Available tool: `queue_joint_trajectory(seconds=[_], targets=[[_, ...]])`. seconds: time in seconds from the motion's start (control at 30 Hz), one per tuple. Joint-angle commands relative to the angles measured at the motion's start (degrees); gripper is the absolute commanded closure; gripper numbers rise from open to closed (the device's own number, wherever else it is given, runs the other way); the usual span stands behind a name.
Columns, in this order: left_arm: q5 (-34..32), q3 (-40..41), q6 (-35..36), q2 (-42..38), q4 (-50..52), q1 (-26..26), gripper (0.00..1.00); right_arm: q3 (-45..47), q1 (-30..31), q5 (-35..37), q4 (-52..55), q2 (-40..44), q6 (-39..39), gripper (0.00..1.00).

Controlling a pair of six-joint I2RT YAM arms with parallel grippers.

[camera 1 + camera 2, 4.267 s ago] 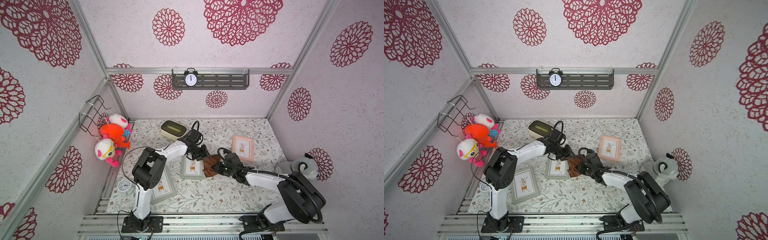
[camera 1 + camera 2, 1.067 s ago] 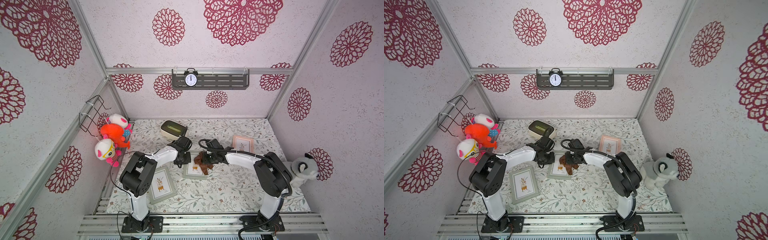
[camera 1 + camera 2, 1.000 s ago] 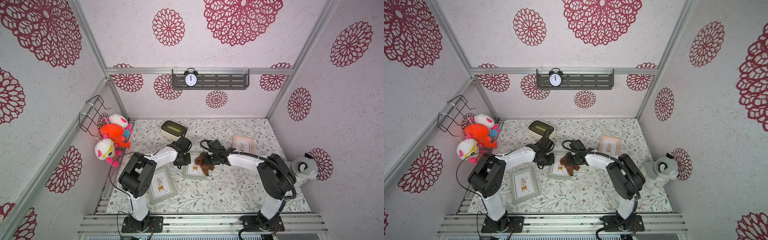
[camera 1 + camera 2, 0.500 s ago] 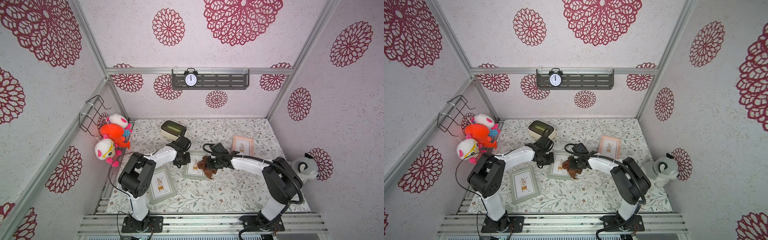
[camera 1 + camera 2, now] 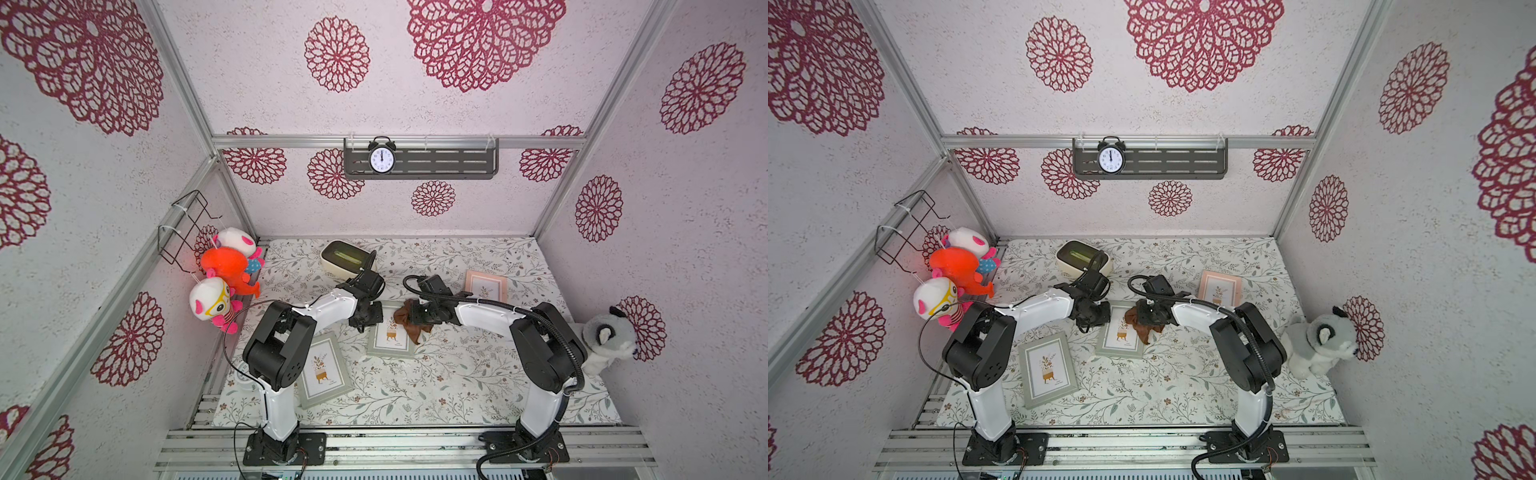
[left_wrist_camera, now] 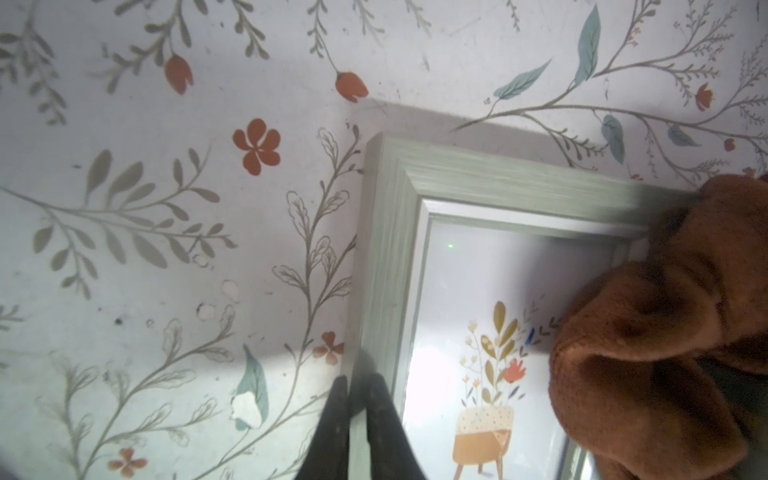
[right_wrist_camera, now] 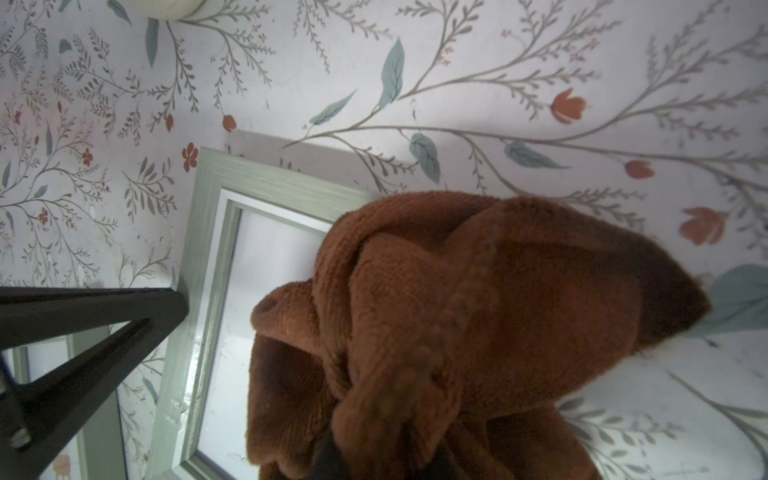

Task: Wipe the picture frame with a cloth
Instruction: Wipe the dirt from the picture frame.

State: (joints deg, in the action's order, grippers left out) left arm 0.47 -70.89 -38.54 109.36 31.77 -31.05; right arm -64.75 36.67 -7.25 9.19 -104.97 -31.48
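A sage-green picture frame [image 5: 388, 347] [image 5: 1119, 347] lies flat mid-table. My left gripper [image 5: 365, 321] [image 5: 1096, 316] is at its far left corner. In the left wrist view it [image 6: 359, 384] is shut on the frame's [image 6: 386, 249] side rail, with a strip of rail between the black fingertips [image 6: 337, 399]. A bunched rust-brown cloth [image 5: 409, 325] [image 5: 1141, 323] [image 6: 665, 332] rests on the frame's far right part and spills onto the table. My right gripper [image 5: 424, 318] [image 5: 1152, 316] [image 7: 382, 453] is shut on the cloth [image 7: 478, 311], which hides most of its fingers.
A second green frame [image 5: 322, 365] [image 5: 1047, 368] lies front left and a pink frame [image 5: 485, 286] [image 5: 1219, 289] back right. A cream box [image 5: 347, 258] stands behind the left gripper. A grey plush animal [image 5: 606, 340] sits by the right wall; plush toys [image 5: 226, 270] hang on the left wall.
My left gripper has come down to the frame's left edge and closed on it. My right arm has swung round, and the cloth has shifted a little over the frame's right side.
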Motion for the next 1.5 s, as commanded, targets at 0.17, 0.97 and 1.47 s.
queue_joint_trajectory(seconds=[0.17,0.97,1.47], targets=[[1.1,2.3,0.3,6.3,3.1,-2.1,0.83,10.1,5.1,-0.3,4.1,8.1,-3.4,1.00],[-0.2,-2.3,2.8,11.2,7.9,-4.5,0.86,2.6,-1.5,1.6,2.6,-0.8,1.9,1.00],[0.0,-2.1,3.2,10.8,7.3,-4.8,0.88,-4.9,1.5,-4.3,-8.4,-9.2,-5.0,1.00]])
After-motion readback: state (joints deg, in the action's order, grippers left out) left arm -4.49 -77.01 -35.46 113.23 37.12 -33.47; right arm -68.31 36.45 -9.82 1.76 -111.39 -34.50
